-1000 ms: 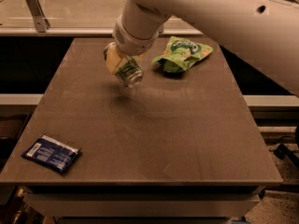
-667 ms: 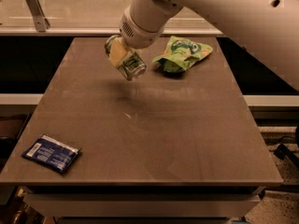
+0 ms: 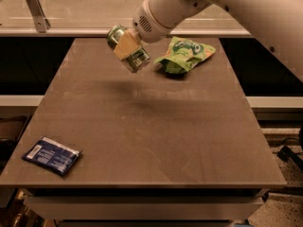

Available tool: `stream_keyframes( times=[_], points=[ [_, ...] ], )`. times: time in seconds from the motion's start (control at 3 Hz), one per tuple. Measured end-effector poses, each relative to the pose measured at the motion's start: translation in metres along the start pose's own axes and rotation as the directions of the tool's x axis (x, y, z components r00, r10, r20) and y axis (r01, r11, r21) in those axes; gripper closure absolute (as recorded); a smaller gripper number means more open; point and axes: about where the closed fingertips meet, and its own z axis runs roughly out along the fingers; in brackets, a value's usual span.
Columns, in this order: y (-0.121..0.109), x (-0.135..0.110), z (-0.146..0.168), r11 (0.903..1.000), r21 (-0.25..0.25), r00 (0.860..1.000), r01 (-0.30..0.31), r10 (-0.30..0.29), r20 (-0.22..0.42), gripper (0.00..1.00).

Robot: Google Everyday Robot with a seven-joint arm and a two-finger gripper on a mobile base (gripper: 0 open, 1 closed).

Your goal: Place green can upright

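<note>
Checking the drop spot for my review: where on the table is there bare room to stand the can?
The pincer holds the can tilted above the back left. Bare on the table: the whole middle and front right, between bag and packet. Crowded: back right by the bag, front left corner.

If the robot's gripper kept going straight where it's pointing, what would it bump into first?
Probably the bare brown table top. The gripper, holding the small green metal can, hangs above the table's far part, pointing down and left. Nothing else shows in that line, though depth is unclear.
</note>
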Motion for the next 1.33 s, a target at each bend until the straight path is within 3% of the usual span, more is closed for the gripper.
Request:
stream_keyframes(
  times=[0.33,0.67,1.0,1.33],
  points=[
    [0.007,-0.007,-0.006,0.9965,-0.041,0.989,0.072,-0.066,0.134,1.00],
    [0.016,-0.014,-0.010,0.9881,-0.065,0.960,0.139,-0.119,0.252,1.00],
    [0.020,-0.023,-0.009,0.9739,-0.095,0.931,0.206,-0.165,0.325,1.00],
    [0.019,-0.031,-0.002,0.9484,-0.148,0.904,0.281,-0.210,0.372,1.00]
  ],
)
